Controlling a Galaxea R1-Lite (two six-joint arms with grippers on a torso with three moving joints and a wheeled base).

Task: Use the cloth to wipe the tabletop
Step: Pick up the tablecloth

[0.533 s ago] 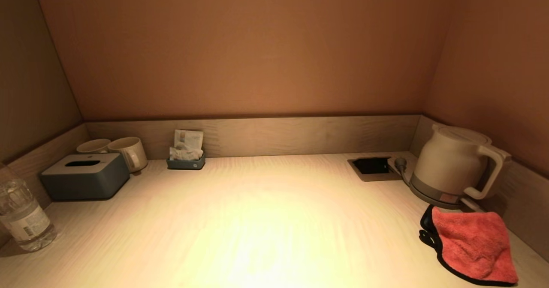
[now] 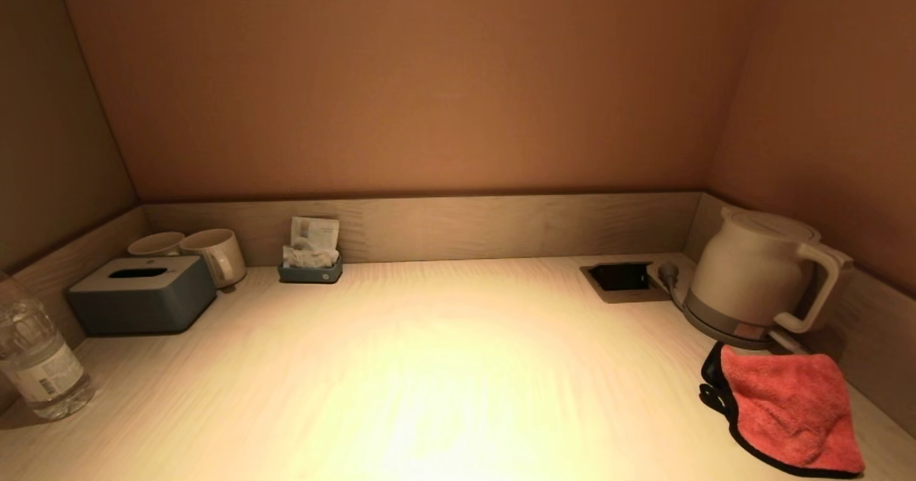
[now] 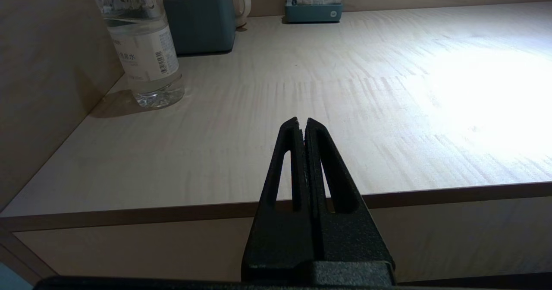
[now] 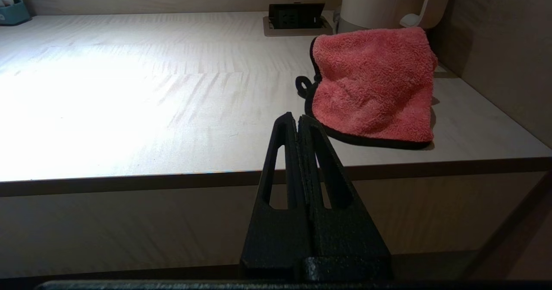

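Observation:
A red cloth [image 2: 787, 409] with a black hem lies crumpled on the pale wooden tabletop [image 2: 429, 381] at the front right, just before the kettle. It also shows in the right wrist view [image 4: 373, 85]. My right gripper [image 4: 297, 116] is shut and empty, held in front of the table's front edge, short of the cloth. My left gripper [image 3: 301, 120] is shut and empty, held before the front edge on the left side. Neither arm shows in the head view.
A white kettle [image 2: 758, 277] on its base stands at the back right beside a recessed socket [image 2: 620, 278]. A grey tissue box [image 2: 142, 293], two mugs [image 2: 207, 252] and a sachet holder [image 2: 311, 255] stand at the back left. A water bottle [image 2: 36, 359] stands at the front left. Walls close three sides.

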